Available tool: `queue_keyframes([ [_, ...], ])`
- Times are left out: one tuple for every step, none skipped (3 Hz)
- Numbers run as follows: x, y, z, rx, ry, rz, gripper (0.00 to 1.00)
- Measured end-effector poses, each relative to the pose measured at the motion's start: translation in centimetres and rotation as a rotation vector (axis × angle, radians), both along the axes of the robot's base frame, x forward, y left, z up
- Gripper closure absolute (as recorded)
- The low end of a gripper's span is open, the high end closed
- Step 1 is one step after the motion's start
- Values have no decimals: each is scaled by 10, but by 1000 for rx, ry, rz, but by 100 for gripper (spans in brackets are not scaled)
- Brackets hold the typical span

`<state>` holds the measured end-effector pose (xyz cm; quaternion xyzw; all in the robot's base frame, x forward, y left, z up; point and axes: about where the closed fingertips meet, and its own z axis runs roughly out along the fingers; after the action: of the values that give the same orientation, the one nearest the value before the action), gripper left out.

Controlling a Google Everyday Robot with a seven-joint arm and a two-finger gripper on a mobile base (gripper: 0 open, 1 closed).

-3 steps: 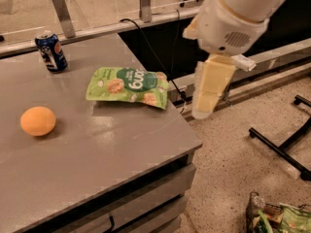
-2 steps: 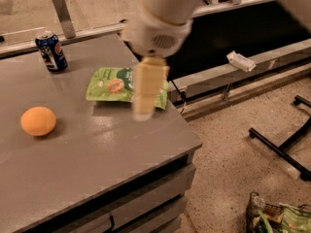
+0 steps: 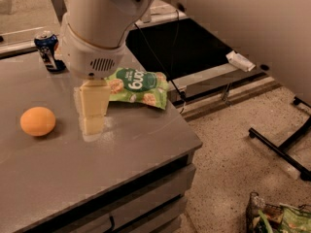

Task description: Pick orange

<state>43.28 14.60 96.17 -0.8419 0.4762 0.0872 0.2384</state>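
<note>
A Google Everyday Robot's cream-coloured gripper (image 3: 92,124) hangs tip-down over a grey table (image 3: 141,144); whether its tip is touching the surface or above it cannot be told. Whether the gripper is spread or pressed together cannot be told either, as it shows as one pale block below the arm's white wrist housing (image 3: 97,38). It holds nothing that can be seen.

The orange (image 3: 38,121), smooth and round, lies on the table to the gripper's left in the camera view, near it but apart. Just beyond the gripper and to its right lies a green snack bag (image 3: 138,85), flat on the table, printed with pictures of round biscuits or crisps. Its large white lettering is upside down to the camera and cannot be read with certainty. Farther back, beyond the gripper and to its left, a blue soda can (image 3: 48,50) stands upright; its red, white and blue markings show, but no name can be read.

Off the table's right edge, well away from the gripper, a black metal stand (image 3: 279,143) rests on the speckled floor (image 3: 233,149), and a green package (image 3: 282,220) lies at the lower right corner.
</note>
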Motion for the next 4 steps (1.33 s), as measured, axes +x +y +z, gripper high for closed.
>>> queue_keyframes([
  [0,0,0,0,0,0,0],
  [16,8,-23,-7,38,23,0],
  [49,22,-58,-23,79,35,0],
  [81,37,-80,-15,90,37,0],
])
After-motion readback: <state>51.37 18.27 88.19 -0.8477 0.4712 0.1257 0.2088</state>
